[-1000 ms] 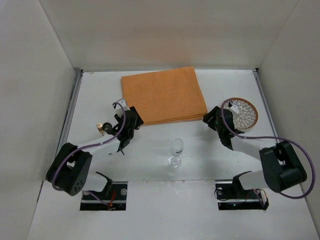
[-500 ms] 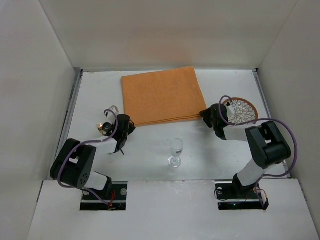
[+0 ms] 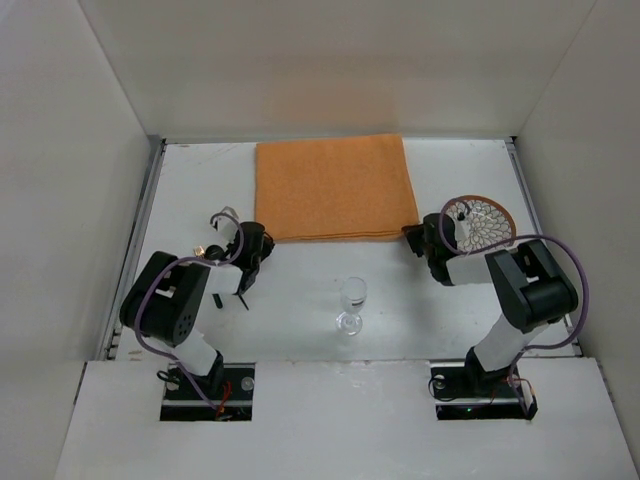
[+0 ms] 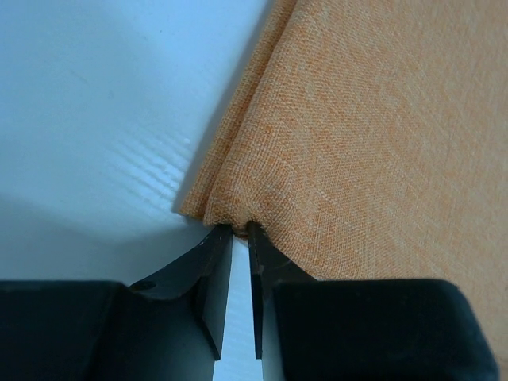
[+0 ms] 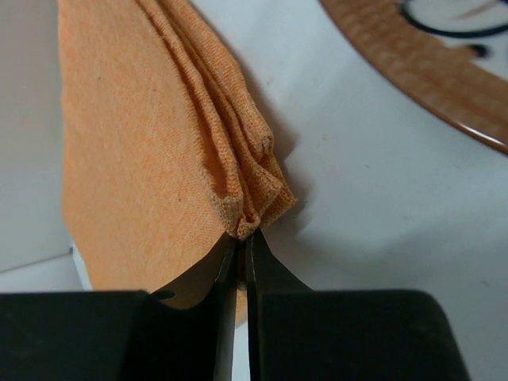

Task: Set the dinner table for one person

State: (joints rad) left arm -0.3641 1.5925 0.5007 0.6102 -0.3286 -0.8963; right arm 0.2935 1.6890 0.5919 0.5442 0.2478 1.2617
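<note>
1. Top view: the dinner table (image 3: 300, 300) is a plain white flat top with thin metal rails (image 3: 140, 225) at its sides, spreading under and all around the orange cloth (image 3: 335, 187). The left gripper (image 3: 262, 243) meets the cloth's near left corner and the right gripper (image 3: 412, 237) its near right corner. The cloth now lies squarer and further right than half a second ago
2. Left wrist: the fingers (image 4: 210, 270) are clenched on the cloth's corner fold
3. Right wrist: the fingers (image 5: 274, 274) pinch the cloth's bunched corner, with a wicker-rimmed plate (image 5: 421, 71) beyond the cloth

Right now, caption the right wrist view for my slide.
The right gripper pinches a corner of the folded orange cloth on the white dinner table, a brown-rimmed plate at upper right.
</note>
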